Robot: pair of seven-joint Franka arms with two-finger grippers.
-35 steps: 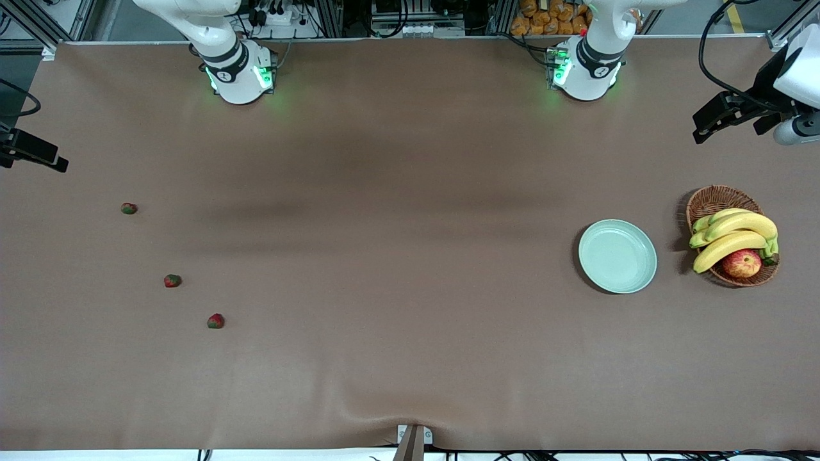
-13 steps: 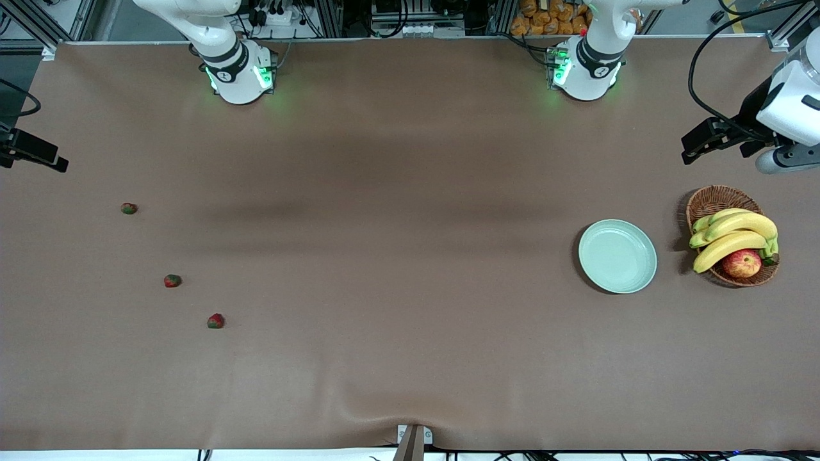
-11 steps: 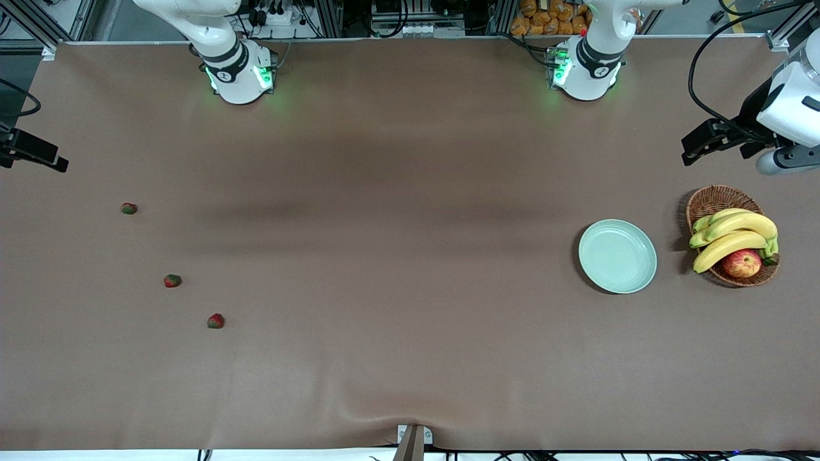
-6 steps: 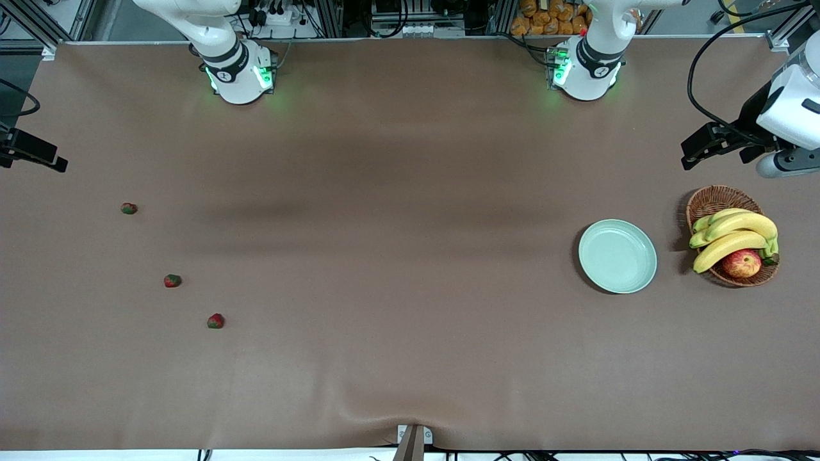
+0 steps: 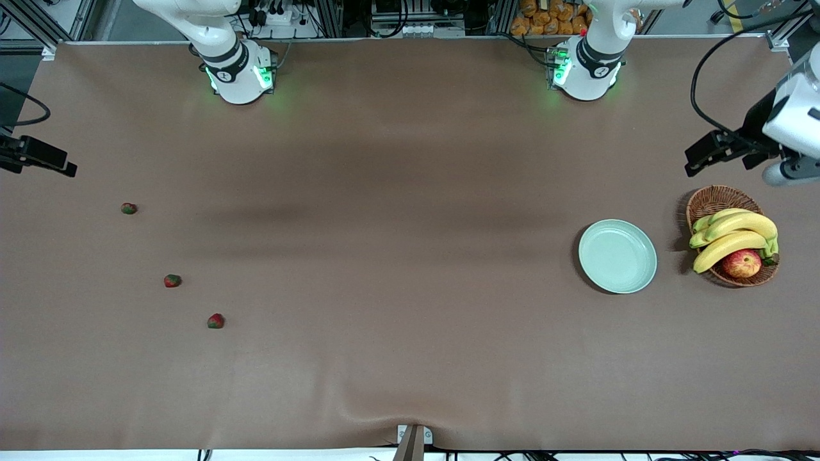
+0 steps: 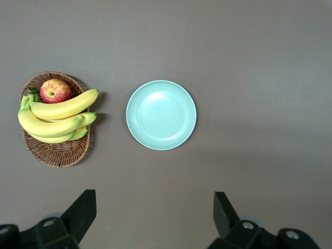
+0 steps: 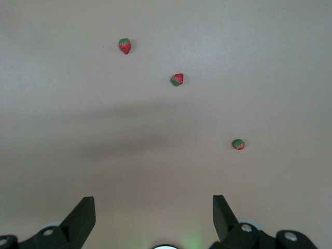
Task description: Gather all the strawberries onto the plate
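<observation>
Front view cuts off both arms for you: the left gripper [image 5: 701,153] shows only as a dark block at the edge, up in the air over bare brown table [image 5: 410,192] beside the brown wicker basket [image 5: 712,200], and the right gripper [image 5: 48,160] pokes in at the other edge, high over the table near the farthest berry. Both wrist views show you jaws spread wide, holding nothing. The three tiny red strawberries with green tops [image 5: 129,208] [image 5: 172,280] [image 5: 216,321] lie apart on the table at the right arm's end, too small to make out in detail. The round pale mint-green plate [image 5: 648,243] sits bare at the left arm's end, just beside the basket of yellow bananas [image 5: 737,234] and a red-yellow apple [image 5: 742,263]. Compared with half a second ago, both grippers have shifted slightly; nothing on the table has moved.
</observation>
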